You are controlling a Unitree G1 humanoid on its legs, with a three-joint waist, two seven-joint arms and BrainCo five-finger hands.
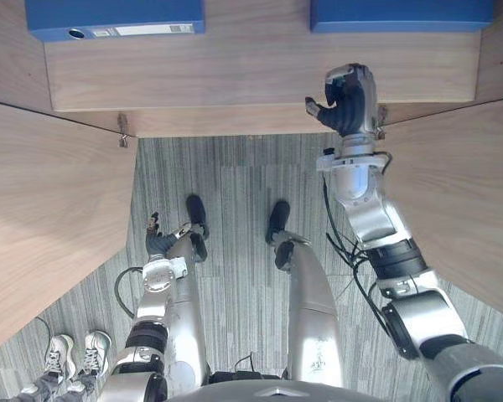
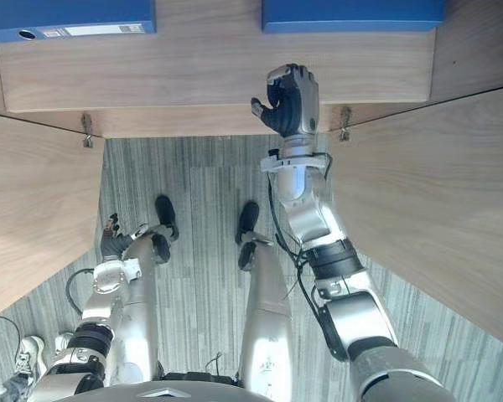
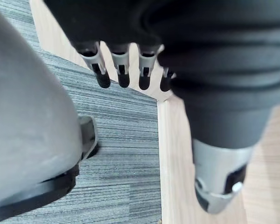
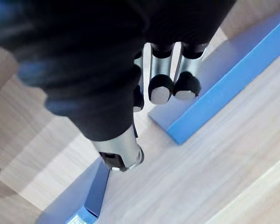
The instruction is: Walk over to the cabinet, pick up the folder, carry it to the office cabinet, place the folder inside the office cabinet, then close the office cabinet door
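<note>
Two blue folders are lying on the shelf (image 1: 260, 67) in the left eye view: the left folder (image 1: 115, 17) at 11 o'clock and the right folder (image 1: 401, 13) at 1 o'clock. My right hand (image 1: 350, 99) is hovering over the shelf's front edge, at 6 o'clock of the right folder and apart from it, holding nothing. The left door (image 1: 50, 209) and right door (image 1: 461, 201) are standing open at 9 and 3 o'clock. My left hand (image 1: 158, 243) is hanging low over the carpet (image 1: 235, 184), and a person's shoes (image 1: 75, 356) are showing at 7 o'clock.

The right eye view is giving the same layout.

In the left wrist view my left fingers (image 3: 121, 70) are pointing straight, apart and gripping nothing, above the carpet and a wood panel (image 3: 177, 177).

In the right wrist view my right fingers (image 4: 161, 88) are curled in and empty, near the right folder's edge. The left folder is lying farther off.
</note>
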